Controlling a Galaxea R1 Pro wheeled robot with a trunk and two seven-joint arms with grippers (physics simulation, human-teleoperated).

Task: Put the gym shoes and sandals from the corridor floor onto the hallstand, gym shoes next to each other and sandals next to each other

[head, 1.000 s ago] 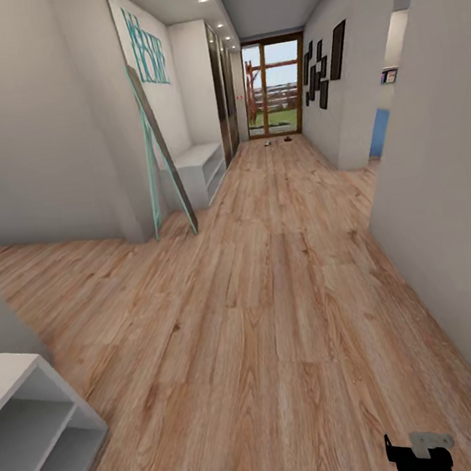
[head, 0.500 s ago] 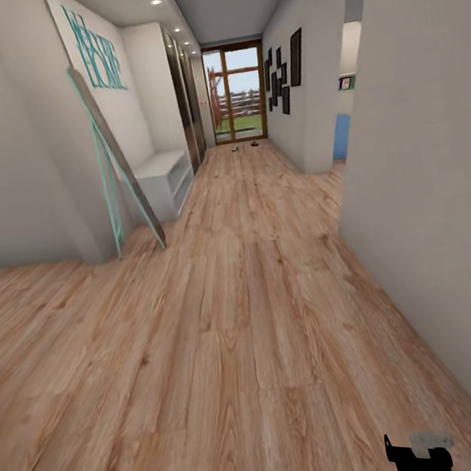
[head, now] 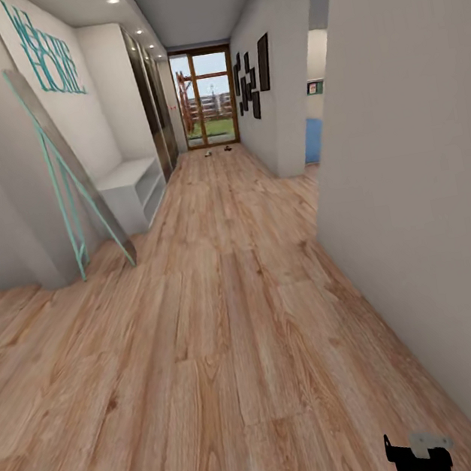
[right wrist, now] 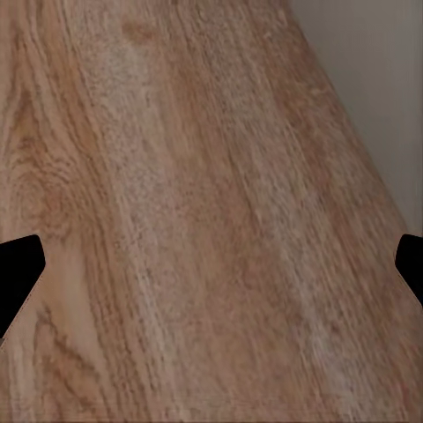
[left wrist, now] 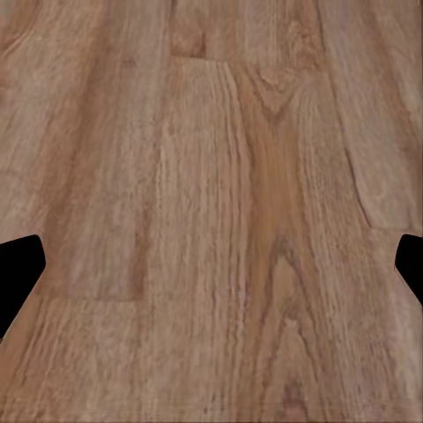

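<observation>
Leaning against the left wall, a tall teal-framed mirror (head: 74,177), tilted. Above it, teal lettering (head: 44,47) reading HOME, top word hard to make out. Past that, a dark-doored wardrobe (head: 151,104). At the far end, a glazed door (head: 206,97). On the right wall, dark picture frames (head: 254,74).

Looks like the entrance hallway of somebody's home. Wood-grain plank floor (head: 235,327) runs down a long corridor to a glazed door (head: 204,97) at the far end with a fence and grass outside. Teal "HOME" lettering (head: 47,56) on the left wall, a mirror (head: 73,170) leaning below it, a low grey hallstand (head: 133,191) further on, dark picture frames (head: 253,80) on the right. The tiny specks by the door are probably shoes.
</observation>
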